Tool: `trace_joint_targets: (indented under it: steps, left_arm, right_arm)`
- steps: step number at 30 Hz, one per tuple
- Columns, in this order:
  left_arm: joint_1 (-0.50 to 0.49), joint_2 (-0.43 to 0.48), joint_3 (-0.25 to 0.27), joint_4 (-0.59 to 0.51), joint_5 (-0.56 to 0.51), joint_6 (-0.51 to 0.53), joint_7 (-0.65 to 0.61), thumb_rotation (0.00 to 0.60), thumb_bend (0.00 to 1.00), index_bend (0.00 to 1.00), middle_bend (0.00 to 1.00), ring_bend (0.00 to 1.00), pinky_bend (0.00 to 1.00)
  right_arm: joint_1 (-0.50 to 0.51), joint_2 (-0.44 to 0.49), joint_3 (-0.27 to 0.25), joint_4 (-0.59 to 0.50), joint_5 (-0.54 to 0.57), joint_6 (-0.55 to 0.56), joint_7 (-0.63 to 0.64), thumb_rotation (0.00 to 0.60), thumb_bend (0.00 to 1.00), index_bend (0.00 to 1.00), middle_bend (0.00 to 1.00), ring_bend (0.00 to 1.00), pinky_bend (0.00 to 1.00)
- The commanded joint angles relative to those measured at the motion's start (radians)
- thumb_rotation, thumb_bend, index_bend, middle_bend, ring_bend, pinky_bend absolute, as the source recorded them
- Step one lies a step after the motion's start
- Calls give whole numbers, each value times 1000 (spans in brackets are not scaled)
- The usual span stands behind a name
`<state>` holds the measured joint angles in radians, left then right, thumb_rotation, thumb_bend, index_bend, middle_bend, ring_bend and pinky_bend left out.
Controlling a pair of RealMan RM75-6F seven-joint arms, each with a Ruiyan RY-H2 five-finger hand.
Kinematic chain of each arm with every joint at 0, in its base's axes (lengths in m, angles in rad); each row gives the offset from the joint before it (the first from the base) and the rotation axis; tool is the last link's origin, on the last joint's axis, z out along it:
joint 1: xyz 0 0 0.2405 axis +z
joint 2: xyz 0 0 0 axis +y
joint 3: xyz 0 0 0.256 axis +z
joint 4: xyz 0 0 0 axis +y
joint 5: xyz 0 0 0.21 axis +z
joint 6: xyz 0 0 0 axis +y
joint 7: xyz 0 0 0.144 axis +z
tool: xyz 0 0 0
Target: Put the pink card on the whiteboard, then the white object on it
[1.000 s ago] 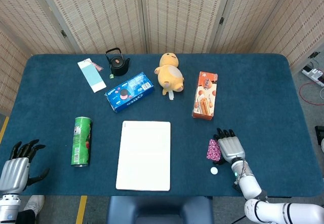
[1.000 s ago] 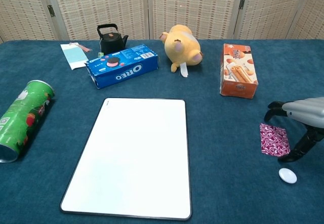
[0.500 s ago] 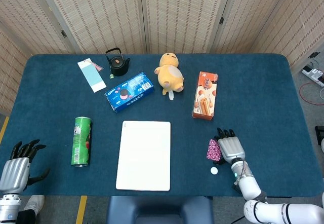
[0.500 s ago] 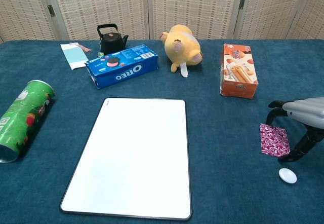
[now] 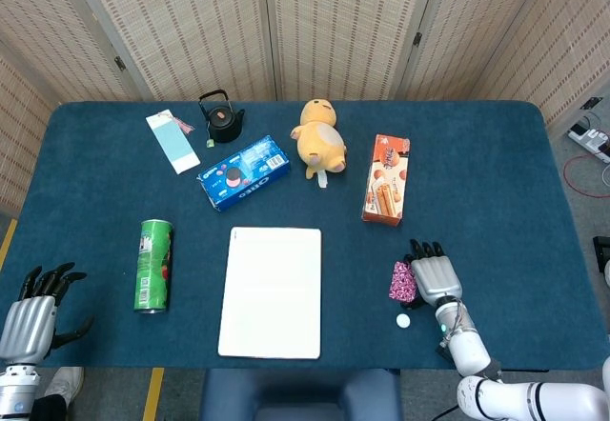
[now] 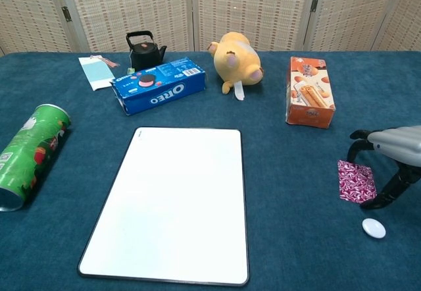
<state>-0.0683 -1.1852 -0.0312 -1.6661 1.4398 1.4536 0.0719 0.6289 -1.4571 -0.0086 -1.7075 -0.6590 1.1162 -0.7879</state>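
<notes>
The pink patterned card (image 6: 356, 181) (image 5: 401, 283) lies flat on the blue cloth, right of the whiteboard (image 6: 174, 202) (image 5: 272, 290). A small white round object (image 6: 373, 228) (image 5: 403, 321) sits just in front of the card. My right hand (image 6: 392, 158) (image 5: 434, 276) arches over the card's right edge, fingers spread and curved down, thumb tip near the card's near corner. It holds nothing. My left hand (image 5: 35, 312) hangs open off the table's near left corner, seen only in the head view.
A green chip can (image 6: 27, 153) lies left of the whiteboard. Behind it stand a blue Oreo box (image 6: 158, 85), a black teapot (image 6: 145, 50), a yellow plush toy (image 6: 235, 61), an orange snack box (image 6: 309, 92) and a light blue tag (image 6: 96, 72).
The right hand has closed very slightly around the card. Nothing else has moved.
</notes>
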Motion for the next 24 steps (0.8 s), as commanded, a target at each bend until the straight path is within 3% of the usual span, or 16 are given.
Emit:
trace_joint_targets:
  steps: [1,14,24]
  left_arm:
    - [0,0,0,-1,1,1,0,600,297,275,169,181,0]
    - [1,0,1,0,-4,-1,3,600,296,274,169,181,0]
    - [6,6,2,-12,-1,7,9,600,296,274,169,181,0]
  right_arm:
    - [0,-1,0,1,0,1,2,426,215,346,51,0,0]
    - [-4,7,3,-9,-18,8,17,428,254,374,62,0,0]
    - [44,65,42,-118,-95,-1,4,429,254,373,60,0,0]
